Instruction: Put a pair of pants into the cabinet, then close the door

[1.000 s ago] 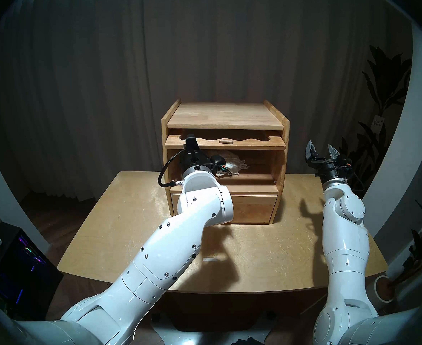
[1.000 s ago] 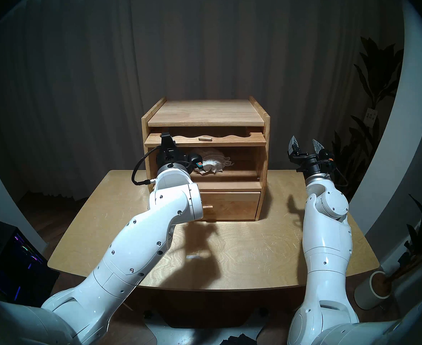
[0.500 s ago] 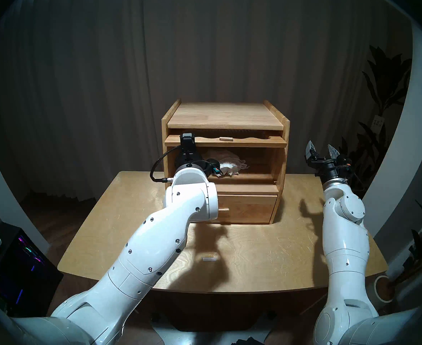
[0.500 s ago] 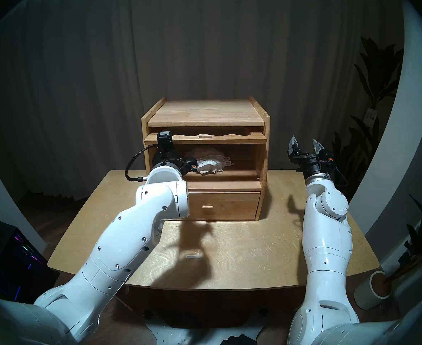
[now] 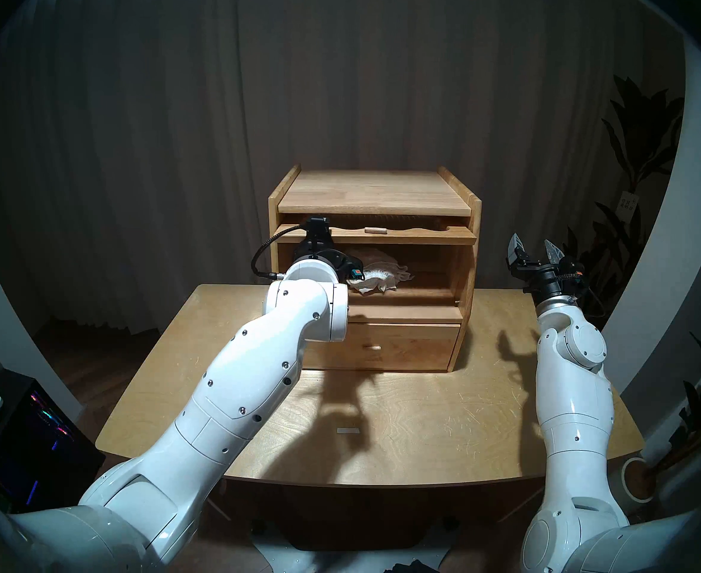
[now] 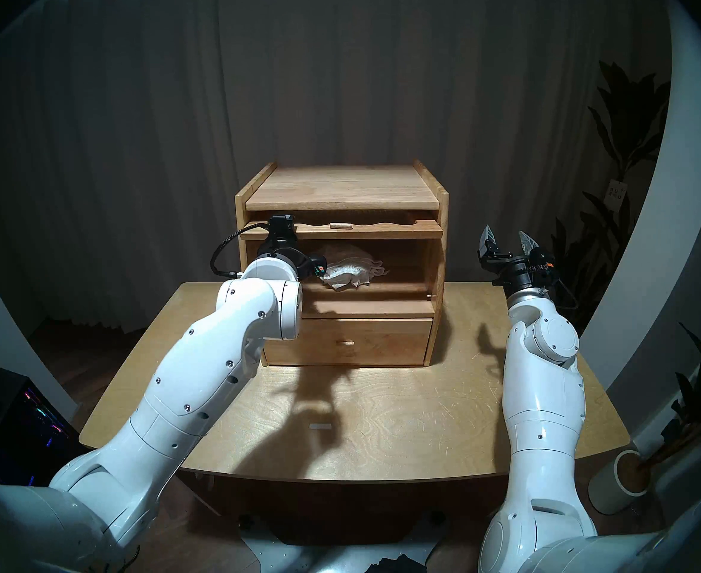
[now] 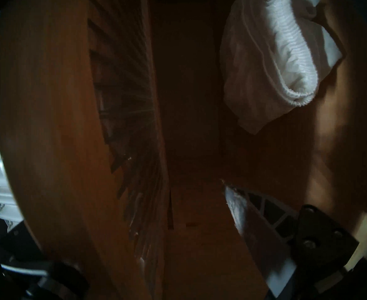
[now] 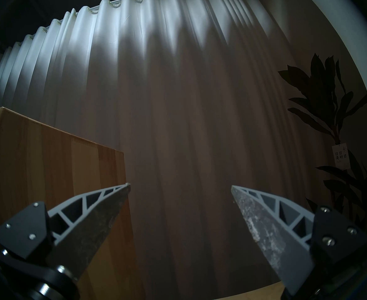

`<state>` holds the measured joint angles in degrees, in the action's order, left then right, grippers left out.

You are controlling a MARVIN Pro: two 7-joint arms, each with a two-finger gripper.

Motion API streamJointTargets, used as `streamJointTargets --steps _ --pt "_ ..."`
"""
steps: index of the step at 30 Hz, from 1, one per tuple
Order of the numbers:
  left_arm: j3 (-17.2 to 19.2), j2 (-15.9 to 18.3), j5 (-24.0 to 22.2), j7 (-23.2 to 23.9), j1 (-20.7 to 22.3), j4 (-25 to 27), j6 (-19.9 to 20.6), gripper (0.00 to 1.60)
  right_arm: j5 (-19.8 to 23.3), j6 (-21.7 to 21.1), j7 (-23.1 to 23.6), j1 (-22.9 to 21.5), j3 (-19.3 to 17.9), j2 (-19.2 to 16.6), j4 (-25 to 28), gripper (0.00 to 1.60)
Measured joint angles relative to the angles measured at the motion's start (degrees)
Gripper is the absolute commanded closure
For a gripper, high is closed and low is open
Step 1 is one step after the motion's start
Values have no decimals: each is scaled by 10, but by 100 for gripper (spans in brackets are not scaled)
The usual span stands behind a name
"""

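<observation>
Your left wrist view alone shows the left gripper (image 7: 178, 206) straddling the door (image 7: 55, 119), fingers spread, one either side; head views hide that. The pair of pants (image 5: 377, 279), a crumpled white bundle with ribbed hems, lies free inside the cabinet (image 5: 375, 191) compartment. Your right gripper (image 5: 535, 247) hangs spread, beside the cabinet above the tabletop (image 5: 444, 427).

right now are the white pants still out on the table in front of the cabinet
No, the pants lie inside the cabinet's upper compartment, beside the left end effector's wrist, not on the table.
</observation>
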<state>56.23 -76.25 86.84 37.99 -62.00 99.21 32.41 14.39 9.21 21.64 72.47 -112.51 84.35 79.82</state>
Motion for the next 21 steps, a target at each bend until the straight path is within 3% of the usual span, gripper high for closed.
streamJointTargets --steps 2,11,21 --pt "3 -5 -5 -7 10 -3 -4 160 0 0 0 0 0 0 0 0" --pt "23 -12 -41 -11 -5 25 -1 160 1 0 -1 0 1 -1 0 0" --pt "31 7 -42 -6 -65 98 25 160 1 0 -1 0 2 -1 0 0"
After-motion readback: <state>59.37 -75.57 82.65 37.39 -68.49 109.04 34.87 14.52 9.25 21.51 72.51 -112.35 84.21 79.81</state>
